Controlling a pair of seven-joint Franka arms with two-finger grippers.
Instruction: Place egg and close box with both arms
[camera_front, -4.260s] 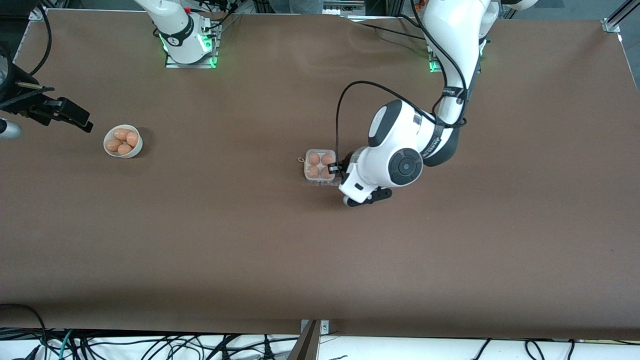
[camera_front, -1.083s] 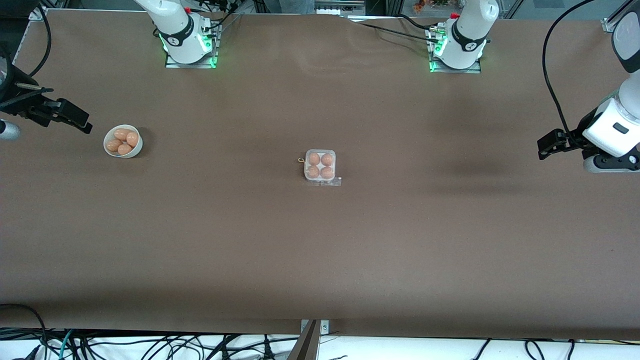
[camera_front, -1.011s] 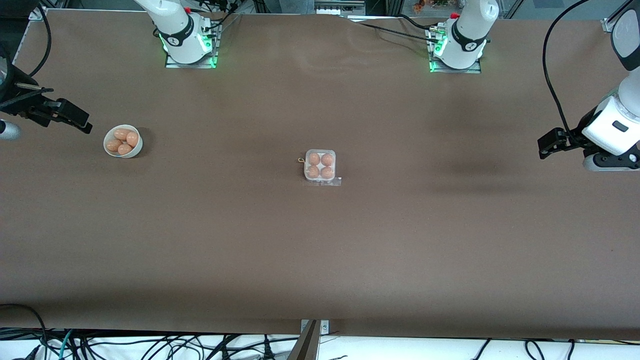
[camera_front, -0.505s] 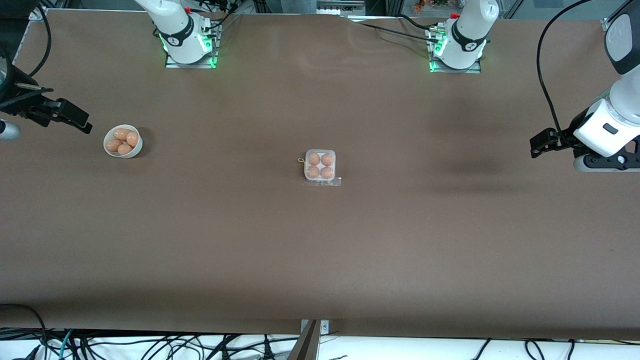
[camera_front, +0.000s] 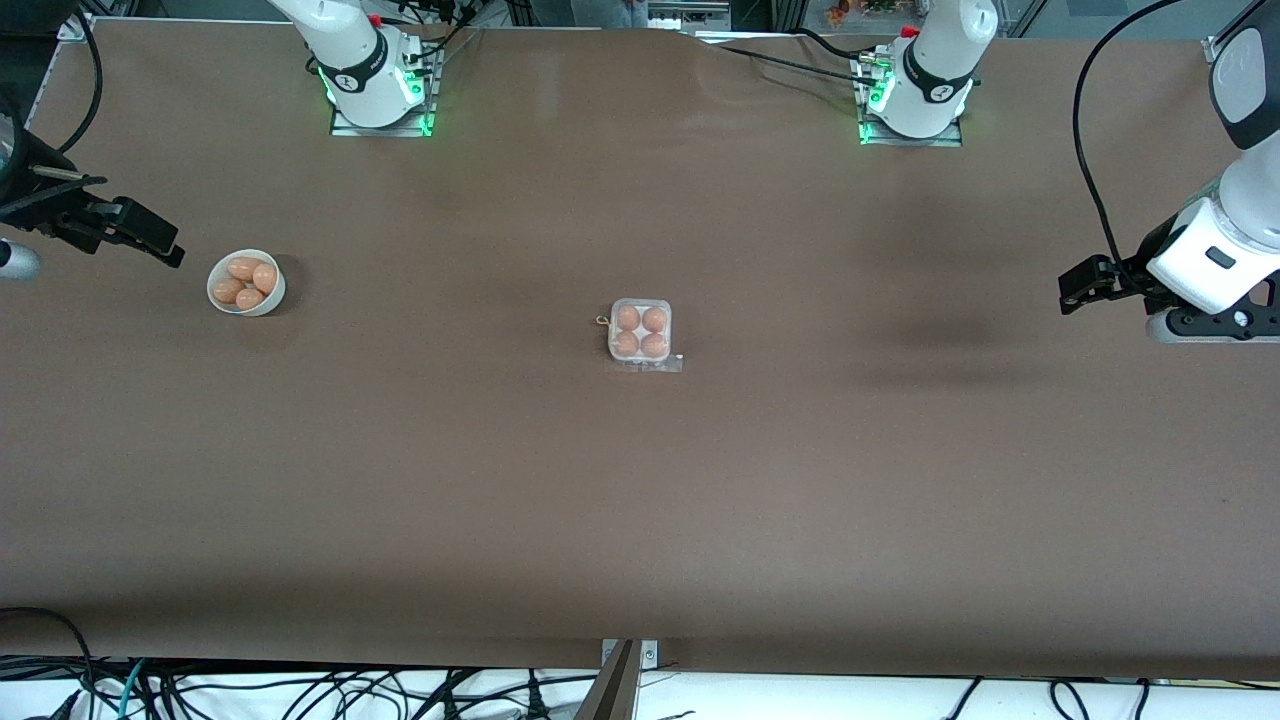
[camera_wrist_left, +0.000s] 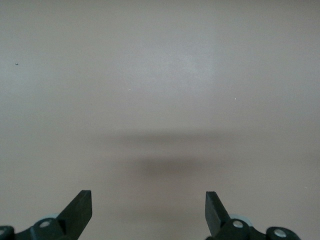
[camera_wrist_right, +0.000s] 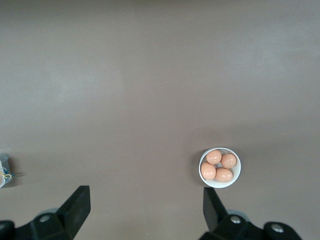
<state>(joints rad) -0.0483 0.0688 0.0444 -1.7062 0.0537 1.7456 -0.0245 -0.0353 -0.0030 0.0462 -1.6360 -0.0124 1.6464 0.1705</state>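
The box sits mid-table, its clear lid down over several orange-brown eggs that fill every cell. Neither gripper touches it. My left gripper hangs open and empty over bare table at the left arm's end; its wrist view shows only its own gripper and the brown tabletop. My right gripper hangs open and empty at the right arm's end, beside the white bowl. Its wrist view shows the gripper, the bowl and an edge of the box.
The round white bowl holds several loose eggs, which also show in the right wrist view. The arm bases stand at the table's edge farthest from the front camera. Cables lie along the edge nearest that camera.
The left gripper, which was at the box, has let go and drawn away to the left arm's end of the table. In the last half second nothing visibly moved.
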